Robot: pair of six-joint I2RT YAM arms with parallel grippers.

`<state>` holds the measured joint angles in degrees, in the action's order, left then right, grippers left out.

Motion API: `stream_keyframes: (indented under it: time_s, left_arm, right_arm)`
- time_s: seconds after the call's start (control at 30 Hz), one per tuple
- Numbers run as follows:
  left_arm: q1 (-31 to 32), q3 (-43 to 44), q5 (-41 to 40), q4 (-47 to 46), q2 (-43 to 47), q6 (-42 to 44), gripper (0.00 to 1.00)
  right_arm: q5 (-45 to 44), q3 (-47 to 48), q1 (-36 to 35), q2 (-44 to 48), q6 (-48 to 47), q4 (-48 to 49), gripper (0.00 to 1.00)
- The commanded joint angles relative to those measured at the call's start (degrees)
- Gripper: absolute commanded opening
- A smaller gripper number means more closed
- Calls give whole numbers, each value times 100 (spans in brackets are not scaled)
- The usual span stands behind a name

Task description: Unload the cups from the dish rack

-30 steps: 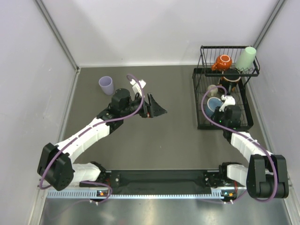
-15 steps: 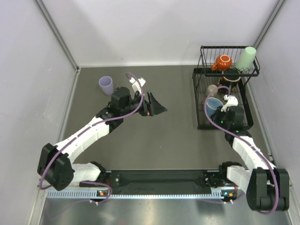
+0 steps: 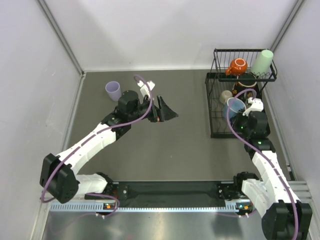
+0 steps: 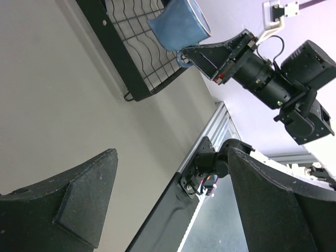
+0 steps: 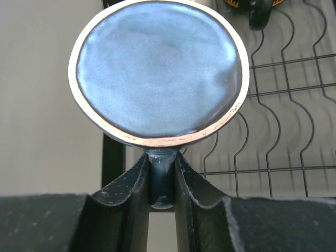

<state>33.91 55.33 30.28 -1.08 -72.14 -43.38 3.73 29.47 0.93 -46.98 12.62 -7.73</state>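
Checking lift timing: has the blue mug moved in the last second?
Yes. Gripped by the right gripper, the blue mug has shifted up-image and slightly right, closing on the small beige mug in the dish rack.

so the left gripper [image 4: 169, 157] is seen spread wide up close, and past it the blue mug [image 4: 178, 23] is held by the right gripper [image 4: 190, 52] above the dish rack [image 4: 118, 58]
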Motion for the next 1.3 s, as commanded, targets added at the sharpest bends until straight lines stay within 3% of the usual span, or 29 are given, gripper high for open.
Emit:
stream_keyframes:
  time_s: [0.0, 0.13, 0.3, 0.43, 0.6, 0.63, 0.9, 1.13, 1.27]
  left_arm:
    - [19, 426, -66, 91, 112, 136, 91]
    - [19, 496, 47, 21, 139, -4, 92]
    - [19, 408, 223, -146, 104, -232, 92]
    - [19, 312, 434, -435, 77, -452, 92]
    - [19, -240, 706, -1550, 42, -1197, 93]
    - [19, -355, 803, -2145, 16, -1365, 93]
    - [19, -944, 1164, -4247, -546, -2710, 92]
    - [19, -1129, 1111, -5103, -661, -3054, 89]
    - [19, -1174, 1068, -5121, -600, -3028, 86]
  right_arm:
    - [-57, 594, 39, 330, 240, 176, 0]
    - [312, 674, 48, 549, 477, 25, 0]
    - [1251, 542, 13, 725, 1250, 525, 0]
    - [1376, 551, -49, 839, 1672, 658, 0]
    - [1965, 8, -610, 901, 2779, 2080, 0]
    - [1948, -38, -751, 884, 3024, 2213, 0]
    - [1218, -178, -2341, 656, 3580, 3276, 0]
    - [929, -223, -3177, 260, 3976, 4174, 0]
    - [753, -310, -3572, 119, 4099, 4717, 0]
